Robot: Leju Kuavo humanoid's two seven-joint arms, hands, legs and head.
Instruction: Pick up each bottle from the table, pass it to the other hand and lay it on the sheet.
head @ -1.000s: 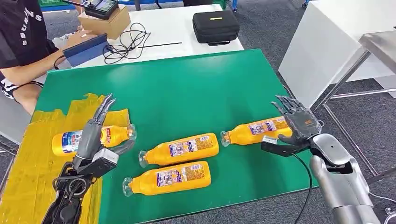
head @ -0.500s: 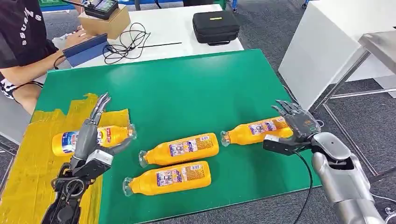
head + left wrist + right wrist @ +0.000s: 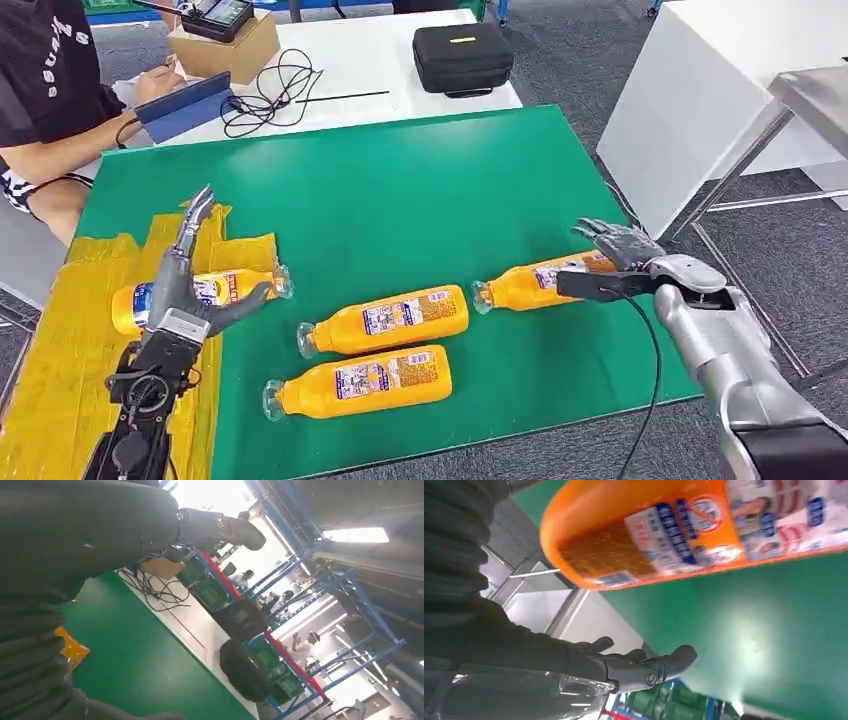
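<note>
Yellow sheet [image 3: 60, 400] covers the left end of the green table [image 3: 400, 190], and one bottle [image 3: 225, 290] already lies on it, long axis running left to right, cap end at the sheet's inner edge. The left hand [image 3: 185, 290] hovers over that bottle with its fingers spread apart and nothing in them, so it looks free to receive the next one.

Toward the middle, two more orange bottles lie side by side on the bare green: the upper middle bottle [image 3: 385, 320] and the lower middle bottle [image 3: 360, 382], both with caps pointing left.

Farthest right lies the right-hand bottle [image 3: 535, 282], again cap to the left, its base end reaching toward the table's right edge. The right hand [image 3: 615, 265] is at that base end, fingers apart on either side of the bottle (whether they touch it I cannot tell). In the right wrist view the bottle's base [image 3: 624, 545] sits just beyond the palm. This hand is plainly the nearer one, and closing across the long axis looks like the next move.
</note>
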